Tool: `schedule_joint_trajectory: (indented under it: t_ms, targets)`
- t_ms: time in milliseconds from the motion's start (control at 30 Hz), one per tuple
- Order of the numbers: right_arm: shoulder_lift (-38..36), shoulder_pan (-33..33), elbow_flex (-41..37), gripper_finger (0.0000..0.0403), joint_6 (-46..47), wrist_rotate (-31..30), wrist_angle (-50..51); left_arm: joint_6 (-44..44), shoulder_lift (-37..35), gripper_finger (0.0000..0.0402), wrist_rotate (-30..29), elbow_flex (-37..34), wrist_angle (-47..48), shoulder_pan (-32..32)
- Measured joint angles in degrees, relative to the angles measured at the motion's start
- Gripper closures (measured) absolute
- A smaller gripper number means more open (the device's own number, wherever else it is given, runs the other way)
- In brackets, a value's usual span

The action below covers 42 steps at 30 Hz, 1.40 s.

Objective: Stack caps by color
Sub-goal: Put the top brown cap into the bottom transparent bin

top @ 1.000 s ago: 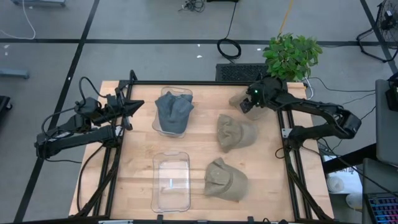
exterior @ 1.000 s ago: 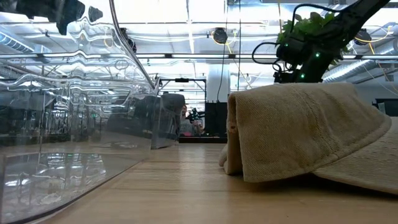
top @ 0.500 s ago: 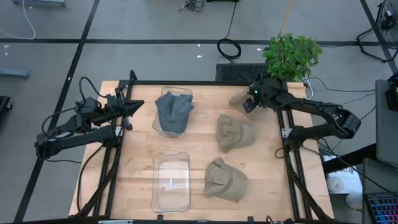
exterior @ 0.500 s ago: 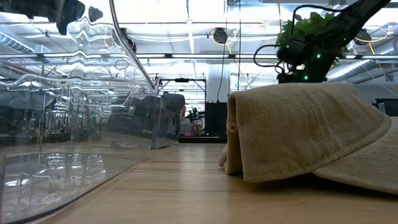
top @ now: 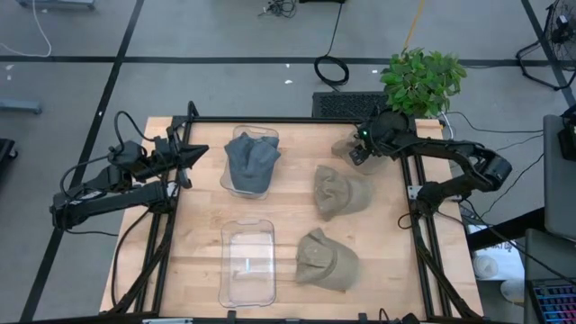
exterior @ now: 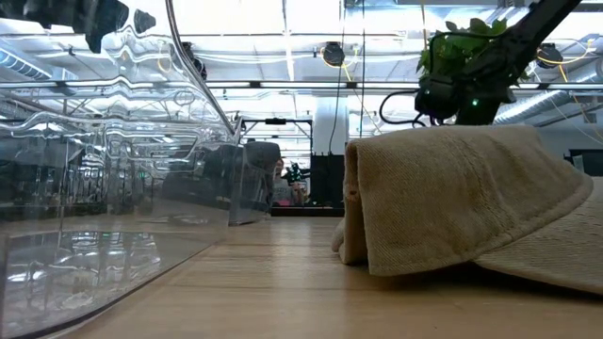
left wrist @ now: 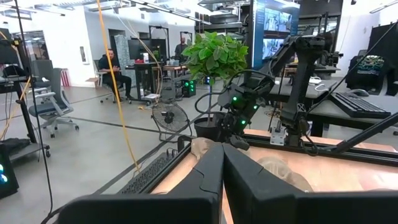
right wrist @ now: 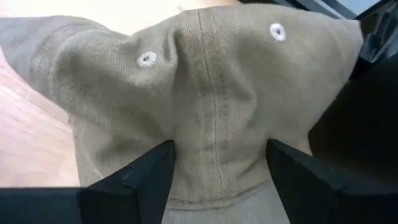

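Observation:
A tan cap (top: 342, 144) lies on its underside at the table's far right corner. My right gripper (top: 360, 148) stands over it, open, its fingers on either side of the crown (right wrist: 211, 93). Two more tan caps (top: 340, 191) (top: 326, 261) lie right of centre; the nearer one fills the low view (exterior: 462, 198). Slate blue-grey caps (top: 251, 160) sit piled in the far clear bin. My left gripper (top: 186, 157) waits shut at the table's left edge, fingers together in its wrist view (left wrist: 221, 168). My right gripper comes down on the tan cap's crown from above, one finger (right wrist: 146, 177) on each side of the middle seam (right wrist: 214, 143). The cloth rises in a creased ridge between the open fingers. The cap rests on the table.
An empty clear bin (top: 247, 261) stands near the table's near edge, left of the nearest tan cap; its wall fills the low view's left (exterior: 94, 188). A potted plant (top: 423, 79) stands beyond the far right corner. Bare wood lies between the bins and the left arm.
My right arm's elbow has drawn in toward the table, and its gripper has come down slightly, staying over the corner tan cap. The caps lie as before.

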<state>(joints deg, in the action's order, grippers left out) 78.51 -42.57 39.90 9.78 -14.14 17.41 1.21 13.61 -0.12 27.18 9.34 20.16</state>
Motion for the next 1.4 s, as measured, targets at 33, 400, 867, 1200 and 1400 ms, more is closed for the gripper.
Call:
schedule_joint_trajectory:
  t_ms: [33,400,867,1200,1400]
  targets:
    - [0.03,-0.01,0.0,0.0161,0.0,0.56,-0.06,0.0,0.0,0.0385,0.02,0.0,0.0,0.02]
    - [0.03,0.02,0.0,0.0228,0.02,0.88,-0.44,0.02,0.0,0.0385,0.0,0.0,0.0,0.02]
    - [0.03,0.02,0.0,0.0345,-0.1,0.81,-0.48,0.02,0.0,0.0385,0.0,0.0,0.0,0.0]
    - [0.03,0.02,0.0,0.0383,-0.2,0.77,-0.49,0.01,0.0,0.0385,0.0,0.0,0.0,0.0]
    - [0.05,0.02,0.0,0.0394,-0.22,0.81,-1.39,0.02,0.0,0.0385,0.0,0.0,0.0,0.02]
